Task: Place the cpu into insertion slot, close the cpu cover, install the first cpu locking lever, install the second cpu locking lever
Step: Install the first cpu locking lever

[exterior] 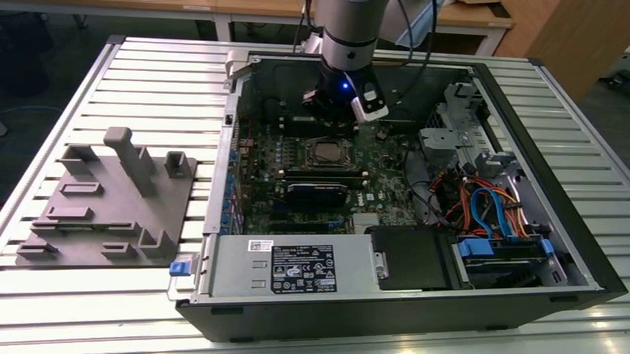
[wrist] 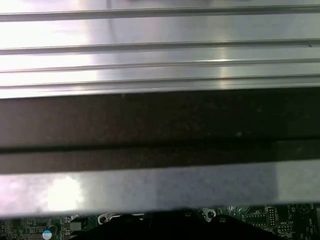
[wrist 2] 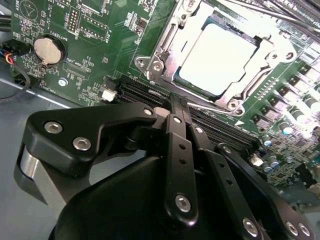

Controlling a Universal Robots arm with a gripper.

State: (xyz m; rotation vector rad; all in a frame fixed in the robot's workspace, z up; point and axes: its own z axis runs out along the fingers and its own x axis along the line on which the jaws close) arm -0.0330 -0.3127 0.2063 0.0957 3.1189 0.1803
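The small flat square metal cpu (wrist 2: 220,60) is finished dull silver-tan; the thin metal cpu cover (wrist 2: 161,45) is rendered bright silver; the circuit board (wrist 2: 100,30) is coloured green, patterned with white print; the gripper (wrist 2: 179,102) is finished black.

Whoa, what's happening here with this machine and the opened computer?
A robot arm reaches into an open computer case on a slatted table. Its gripper hangs close over the green board, beside the cpu. The cpu is already seated, with the cpu cover down around it. Whether the levers are latched I cannot tell.
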